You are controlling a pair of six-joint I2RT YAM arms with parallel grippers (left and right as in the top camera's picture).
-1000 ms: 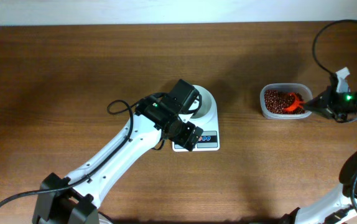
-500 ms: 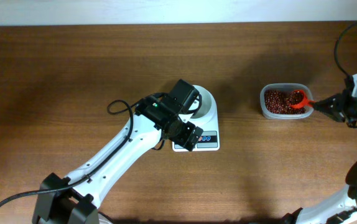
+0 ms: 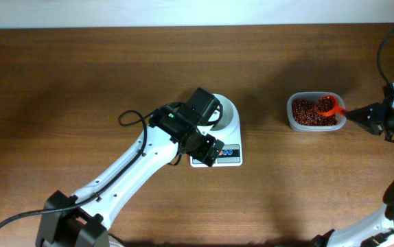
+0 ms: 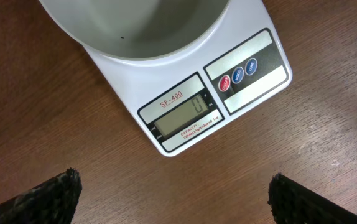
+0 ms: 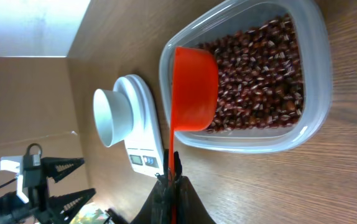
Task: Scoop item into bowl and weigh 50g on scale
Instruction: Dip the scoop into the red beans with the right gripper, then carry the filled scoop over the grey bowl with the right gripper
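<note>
The white bowl (image 3: 224, 112) stands on the white scale (image 3: 228, 154) at mid-table; in the left wrist view the bowl (image 4: 135, 37) looks empty and the scale (image 4: 185, 115) shows its display. My left gripper (image 3: 206, 147) hovers open above the scale's front left corner, its fingertips (image 4: 49, 198) wide apart over bare wood. The reddish-brown beans (image 5: 259, 74) fill a clear tub (image 3: 314, 112). My right gripper (image 5: 172, 177) is shut on the thin handle of the orange scoop (image 5: 194, 90), whose cup lies over the beans at the tub's edge. The cup holds beans.
The tub (image 5: 315, 87) sits at the right of the brown wooden table, well apart from the scale (image 5: 144, 143). A light wall runs along the table's far edge. The left arm stretches from the lower left toward the scale, with a black cable looping off it.
My right gripper has risen a little and moved slightly to the right, and the scoop is still toward the tub's right edge. The left arm has not moved.
</note>
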